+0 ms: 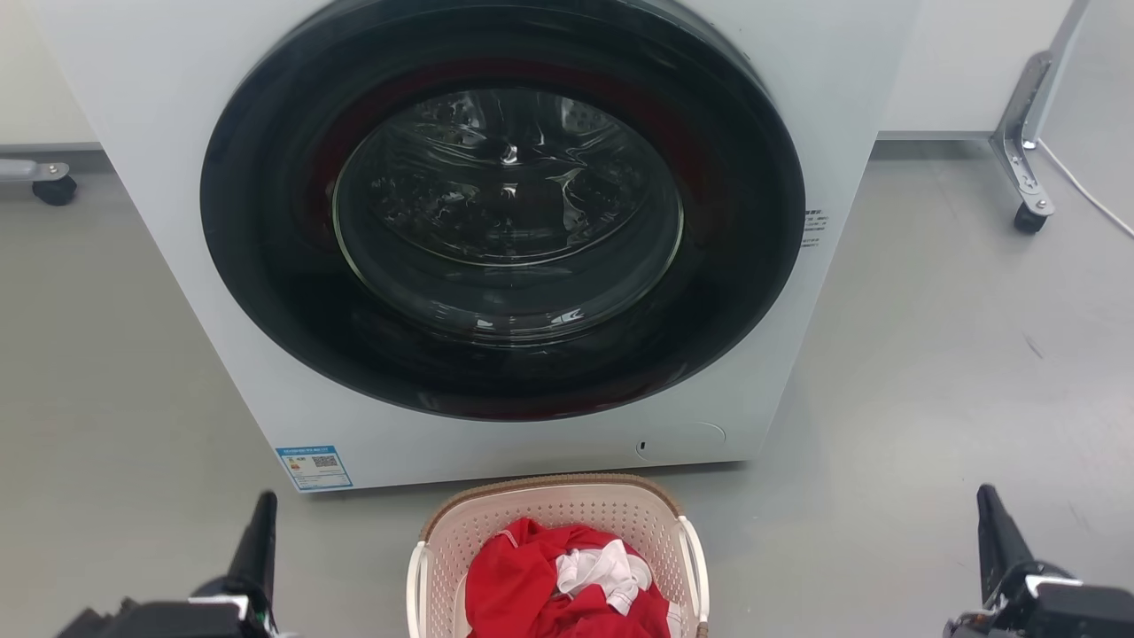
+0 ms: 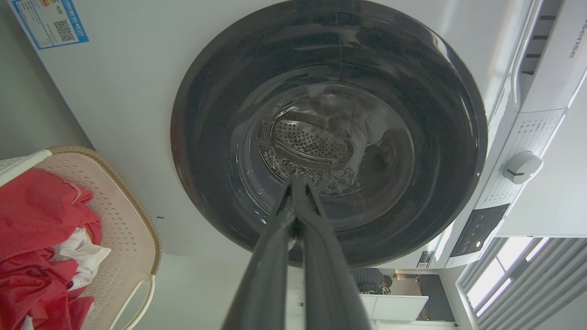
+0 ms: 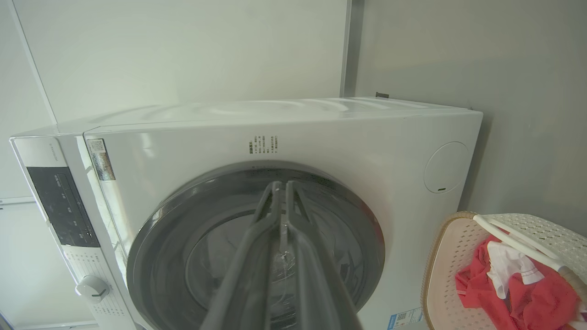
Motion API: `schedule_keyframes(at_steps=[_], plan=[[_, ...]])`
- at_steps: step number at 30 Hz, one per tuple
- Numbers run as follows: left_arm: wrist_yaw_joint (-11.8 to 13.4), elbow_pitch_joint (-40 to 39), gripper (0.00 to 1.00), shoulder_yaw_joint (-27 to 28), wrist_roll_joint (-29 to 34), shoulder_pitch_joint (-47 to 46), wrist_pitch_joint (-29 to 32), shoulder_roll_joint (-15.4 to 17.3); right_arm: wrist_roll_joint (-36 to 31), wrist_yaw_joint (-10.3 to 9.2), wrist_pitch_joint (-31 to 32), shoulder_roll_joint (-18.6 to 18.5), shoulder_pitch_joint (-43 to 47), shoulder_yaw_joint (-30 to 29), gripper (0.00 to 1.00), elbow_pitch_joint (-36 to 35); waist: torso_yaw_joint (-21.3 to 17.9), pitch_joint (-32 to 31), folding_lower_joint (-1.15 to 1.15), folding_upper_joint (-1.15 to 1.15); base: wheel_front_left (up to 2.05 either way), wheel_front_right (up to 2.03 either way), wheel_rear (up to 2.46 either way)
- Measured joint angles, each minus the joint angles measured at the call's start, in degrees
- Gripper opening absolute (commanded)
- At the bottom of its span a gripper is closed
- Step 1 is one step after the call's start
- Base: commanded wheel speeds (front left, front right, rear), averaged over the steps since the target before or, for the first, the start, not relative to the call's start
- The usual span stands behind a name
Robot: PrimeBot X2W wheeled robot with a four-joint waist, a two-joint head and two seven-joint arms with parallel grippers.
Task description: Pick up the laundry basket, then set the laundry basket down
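Laundry basket [image 1: 567,517] (clothes [image 1: 521,580] inside) before washer [image 1: 159,177]

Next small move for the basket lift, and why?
Probably swing both inward toward the white side handles: the left tool and right tool are shut, empty, and stand wide of the laundry basket, which sits on the floor untouched.

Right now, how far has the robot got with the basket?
Nothing looks done yet. The laundry basket sits on the floor before the washing machine, with red and white clothes inside. In hand: nothing; the left gripper and right gripper hang either side of it, both shut and empty, apart from its handles. Left: grasp it, lift it, set it down.
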Motion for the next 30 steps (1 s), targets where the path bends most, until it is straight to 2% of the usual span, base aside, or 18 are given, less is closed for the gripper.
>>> schedule_keyframes(at_steps=[6,17,26,30], plan=[[0.0,2.0,1.0,-0.5,0.0,2.5,-0.3,-0.5,0.0,-0.23,-0.3,0.7,2.3,0.6,1.0,2.1,0.0,0.0,0.0,0.0,0.0,0.0,0.0],[0.5,0.8,1.0,-2.6,1.6,2.4,-2.6,-0.5,-1.1,-0.47,-2.6,0.7,2.1,2.2,1.0,1.4,0.0,0.1,0.0,0.0,0.0,0.0,0.0],[1.9,-0.6,1.0,-3.7,4.1,2.4,-4.2,-0.5,-6.1,-2.3,-4.2,0.7,2.1,3.3,1.0,0.4,0.1,0.3,0.0,0.0,0.0,0.0,0.0],[2.7,-1.7,1.0,-4.2,7.1,2.4,-5.1,-0.5,-9.8,-3.0,-5.1,0.7,2.1,4.3,1.0,-0.7,0.1,0.3,0.0,0.0,0.0,0.0,0.0]])
